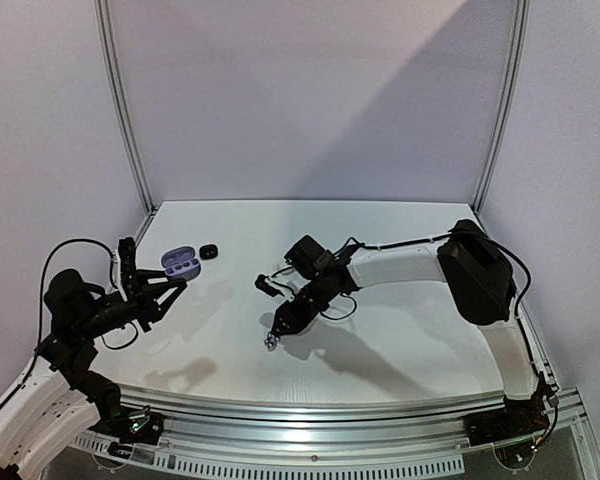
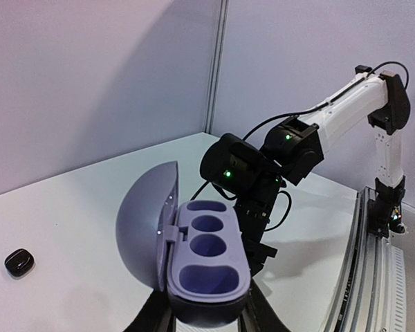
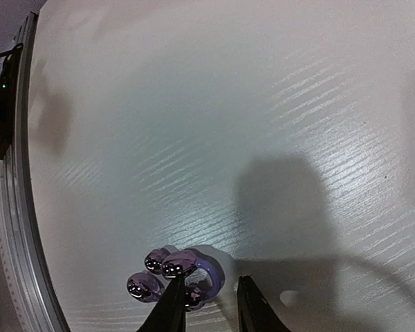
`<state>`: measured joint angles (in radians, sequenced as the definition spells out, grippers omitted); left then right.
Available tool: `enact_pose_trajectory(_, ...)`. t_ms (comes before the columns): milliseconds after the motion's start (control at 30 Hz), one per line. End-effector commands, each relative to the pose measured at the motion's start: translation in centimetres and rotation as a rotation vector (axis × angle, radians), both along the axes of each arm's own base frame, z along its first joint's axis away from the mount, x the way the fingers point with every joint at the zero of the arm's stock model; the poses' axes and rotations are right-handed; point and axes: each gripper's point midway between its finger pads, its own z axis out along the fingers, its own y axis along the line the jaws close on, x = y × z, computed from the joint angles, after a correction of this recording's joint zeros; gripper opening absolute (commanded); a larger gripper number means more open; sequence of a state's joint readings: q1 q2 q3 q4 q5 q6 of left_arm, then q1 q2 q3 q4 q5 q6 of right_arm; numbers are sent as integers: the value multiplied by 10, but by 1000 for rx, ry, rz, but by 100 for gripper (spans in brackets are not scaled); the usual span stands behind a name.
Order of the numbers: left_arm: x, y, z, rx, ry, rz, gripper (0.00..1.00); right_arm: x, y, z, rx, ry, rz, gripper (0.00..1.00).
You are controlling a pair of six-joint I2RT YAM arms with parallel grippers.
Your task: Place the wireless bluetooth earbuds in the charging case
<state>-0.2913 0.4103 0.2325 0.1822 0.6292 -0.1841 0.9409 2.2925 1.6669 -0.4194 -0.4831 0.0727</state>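
**Earbuds on the table, case held open**

Top view: the left claw (image 1: 165,283) is clenched on the open case (image 1: 180,264) at the far left of the table (image 1: 410,335). A small black item (image 1: 209,251) lies just beside the case. The right claw (image 1: 271,338) points down at mid-table, over something shiny.

Left wrist view: the case sits between the 2 dark fingers, lid swung to the left, its 4 wells facing up and empty.

Right wrist view: the glossy purple earbuds (image 3: 167,271) lie on the table in a tight cluster against 1 finger. That finger overlaps them, so contact is hard to judge. The right claw is released, with bare table showing between its fingers (image 3: 252,311) and nothing gripped.

The earbuds look tiny, light, hard and slick, and their rounded shells would likely squirt out of a firm pinch. Best to single out 1 and squeeze gently across its widest part.
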Motion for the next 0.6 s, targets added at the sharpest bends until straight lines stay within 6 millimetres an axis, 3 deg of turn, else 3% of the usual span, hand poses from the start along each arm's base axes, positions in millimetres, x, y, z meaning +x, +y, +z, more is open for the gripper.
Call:
enact_pose_trajectory(0, 1, 3, 1, 2, -27, 11, 0, -10, -8, -19, -53, 20, -5, 25)
enact_pose_trajectory(300, 2, 4, 0, 3, -28, 17, 0, 15, -14, -16, -168, -103, -111, 19)
enact_pose_trajectory(567, 3, 4, -1, 4, -24, 22, 0, 2, -18, -8, -216, -119, -93, 20)
